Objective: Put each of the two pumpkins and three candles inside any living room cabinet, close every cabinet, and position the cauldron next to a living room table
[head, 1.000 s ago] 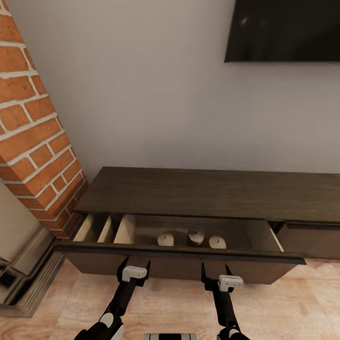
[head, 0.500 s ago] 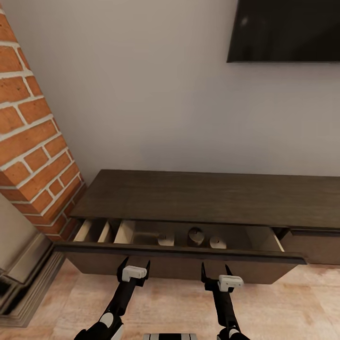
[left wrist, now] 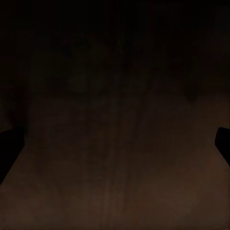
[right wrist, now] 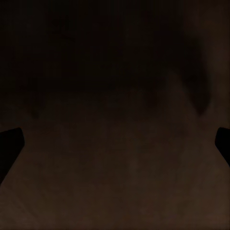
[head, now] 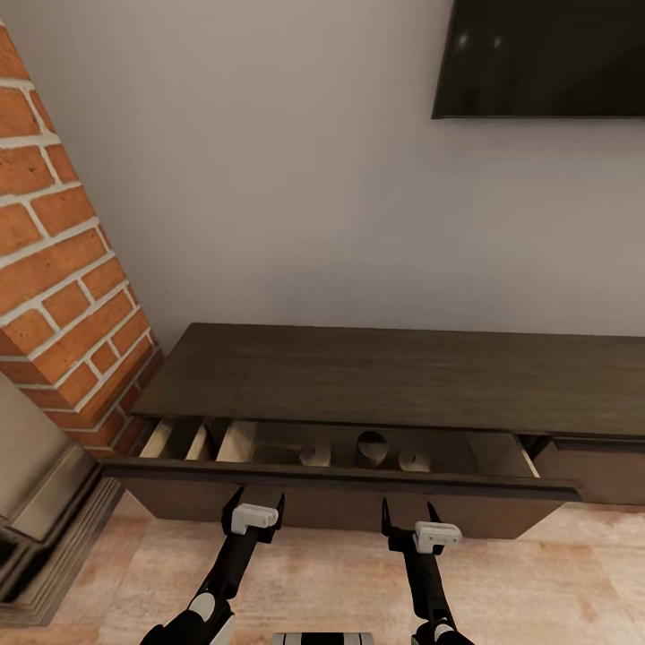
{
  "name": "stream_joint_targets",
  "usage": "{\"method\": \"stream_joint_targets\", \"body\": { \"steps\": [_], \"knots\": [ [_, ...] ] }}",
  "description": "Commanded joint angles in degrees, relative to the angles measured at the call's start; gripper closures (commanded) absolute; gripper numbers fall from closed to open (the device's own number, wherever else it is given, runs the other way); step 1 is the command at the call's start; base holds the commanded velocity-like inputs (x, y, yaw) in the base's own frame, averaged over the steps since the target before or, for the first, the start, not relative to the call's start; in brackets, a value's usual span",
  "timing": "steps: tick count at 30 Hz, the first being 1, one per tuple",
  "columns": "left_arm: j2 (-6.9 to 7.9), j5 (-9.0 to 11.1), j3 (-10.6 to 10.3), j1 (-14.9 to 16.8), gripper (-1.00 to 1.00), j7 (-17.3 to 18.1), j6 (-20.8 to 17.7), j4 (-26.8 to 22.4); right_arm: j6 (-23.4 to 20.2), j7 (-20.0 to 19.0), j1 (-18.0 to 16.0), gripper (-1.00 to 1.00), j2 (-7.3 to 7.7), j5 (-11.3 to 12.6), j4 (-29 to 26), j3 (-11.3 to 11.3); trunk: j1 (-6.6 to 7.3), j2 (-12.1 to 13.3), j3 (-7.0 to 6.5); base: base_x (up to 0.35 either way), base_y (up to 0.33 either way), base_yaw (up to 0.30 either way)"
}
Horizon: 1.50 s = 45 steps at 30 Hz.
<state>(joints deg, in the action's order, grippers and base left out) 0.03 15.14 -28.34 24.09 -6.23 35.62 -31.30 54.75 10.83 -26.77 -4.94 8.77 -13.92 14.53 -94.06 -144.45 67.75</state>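
Cabinet drawer front [head: 349,497] part-open, long axis crosswise, straight ahead of both claws. Left gripper [head: 255,506] and right gripper [head: 410,517] spread, empty, against the front. Candles [head: 414,460] inside, near front panel.

Head view evenly lit, soft and diffuse, slightly blurry render; faint glare specks on dark TV screen [head: 537,58]; drawer interior [head: 358,443] shadowed. Both wrist views very dark, murky brown, nearly featureless.
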Motion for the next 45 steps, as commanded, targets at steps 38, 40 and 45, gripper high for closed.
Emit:
{"method": "stream_joint_targets", "body": {
  "steps": [38,40,45],
  "knots": [
    [0.06,0.16,-0.49,0.08,-1.00,-0.60,0.32,0.09,0.18,0.23,-0.06,-1.00,0.02,0.55,0.04,0.50,0.01,-0.02,0.04,0.087,0.000,0.000],
    [0.06,0.16,-0.49,0.08,-1.00,-0.57,0.32,0.08,0.18,0.22,-0.06,-1.00,0.02,0.55,0.04,0.50,0.01,-0.02,0.04,0.092,0.000,0.000],
    [0.06,0.16,-0.50,0.08,-1.00,-0.56,0.32,0.02,0.18,0.19,-0.04,-1.00,0.02,0.55,0.04,0.50,0.01,-0.02,0.04,0.064,0.000,0.000]
  ]
}}
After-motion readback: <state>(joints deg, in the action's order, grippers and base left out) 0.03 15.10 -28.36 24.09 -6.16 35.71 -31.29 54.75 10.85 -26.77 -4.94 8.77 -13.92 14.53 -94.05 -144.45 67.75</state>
